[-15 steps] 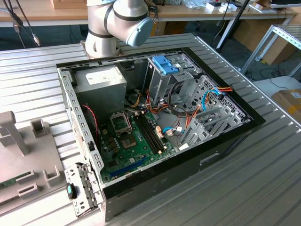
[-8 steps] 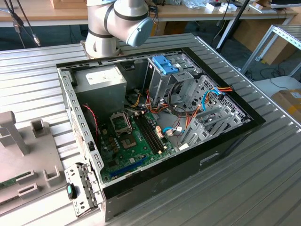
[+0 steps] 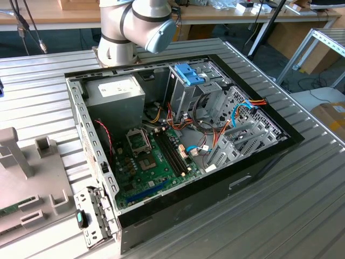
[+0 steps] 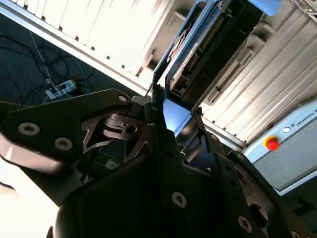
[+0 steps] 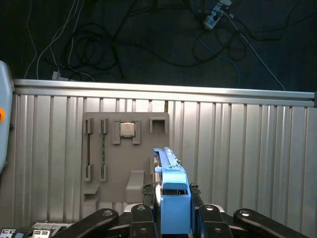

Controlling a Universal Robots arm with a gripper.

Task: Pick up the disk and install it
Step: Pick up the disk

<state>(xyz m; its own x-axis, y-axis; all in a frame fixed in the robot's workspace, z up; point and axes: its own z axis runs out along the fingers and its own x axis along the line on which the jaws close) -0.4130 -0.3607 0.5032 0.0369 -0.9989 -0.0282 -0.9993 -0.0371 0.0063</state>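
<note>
My gripper [image 5: 174, 192] is shut on the disk [image 5: 173, 201], with dark fingers [image 5: 147, 194] on either side of its bright blue carrier frame. The disk stands on edge between them, its thin metal edge [image 5: 166, 157] pointing away from the wrist. It hangs above the ribbed table, just beside a grey fixture plate [image 5: 124, 168]. In the second wrist view the same disk [image 4: 210, 42] rises from the gripper [image 4: 171, 111], its blue frame rail [image 4: 171, 59] along one side. In the exterior view the arm [image 3: 137, 24] stands behind the open computer case [image 3: 178, 135].
Inside the case are a silver drive cage with a blue latch [image 3: 188, 73], a grey power supply box [image 3: 116, 89], a green motherboard [image 3: 151, 162] and loose coloured cables [image 3: 215, 129]. The fixture plate carries a processor chip [image 5: 128, 130]. Cables lie on the dark floor [image 5: 148, 39] past the table edge.
</note>
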